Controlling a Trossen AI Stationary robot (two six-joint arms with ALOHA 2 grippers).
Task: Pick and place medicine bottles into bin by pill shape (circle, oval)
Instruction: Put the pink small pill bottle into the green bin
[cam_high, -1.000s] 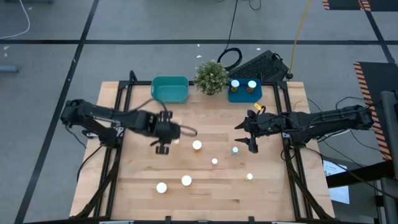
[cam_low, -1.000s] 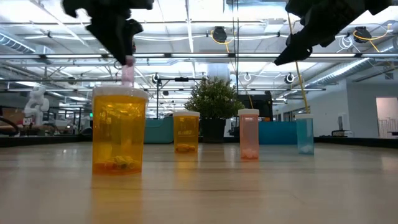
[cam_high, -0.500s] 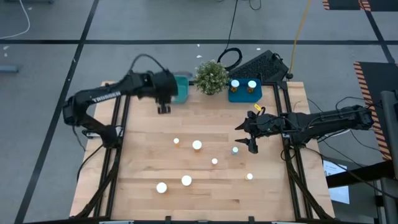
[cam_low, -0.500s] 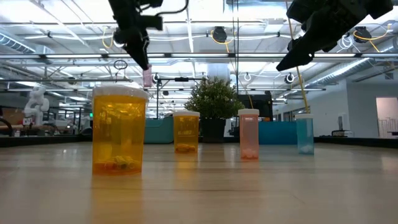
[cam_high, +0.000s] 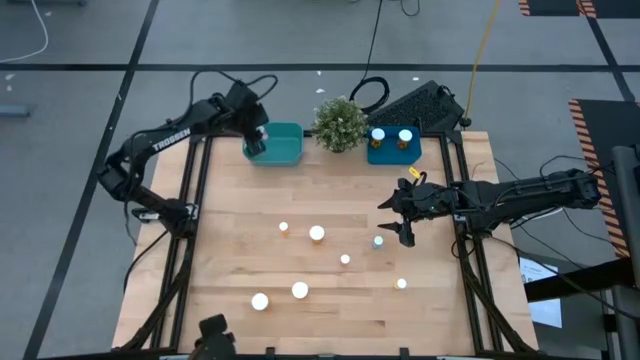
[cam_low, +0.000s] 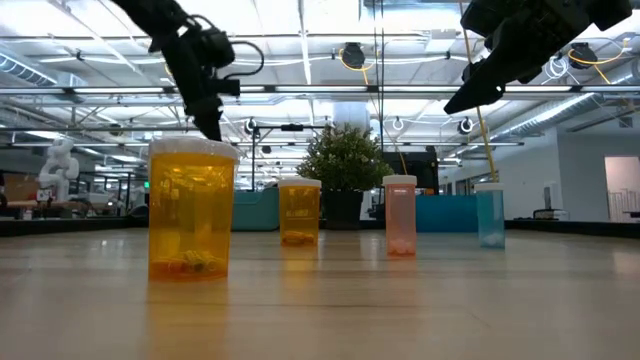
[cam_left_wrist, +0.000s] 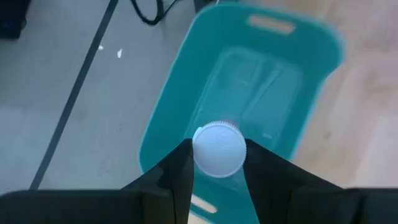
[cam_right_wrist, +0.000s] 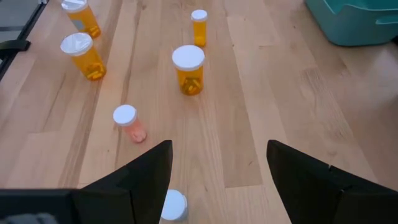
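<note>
Even, bright overhead light fills the high view; the wooden table (cam_high: 330, 260) shows only soft, short shadows under the arms, and the white caps glare into plain dots. In the low view, long ceiling lamps (cam_low: 300, 60) burn white and turn both arms into dark silhouettes, while the near amber bottle (cam_low: 191, 210) glows through. The far room looks hazy. The left wrist view is smeared with motion blur: the teal bin (cam_left_wrist: 249, 93) has soft edges. The right wrist view is sharp and evenly lit.
</note>
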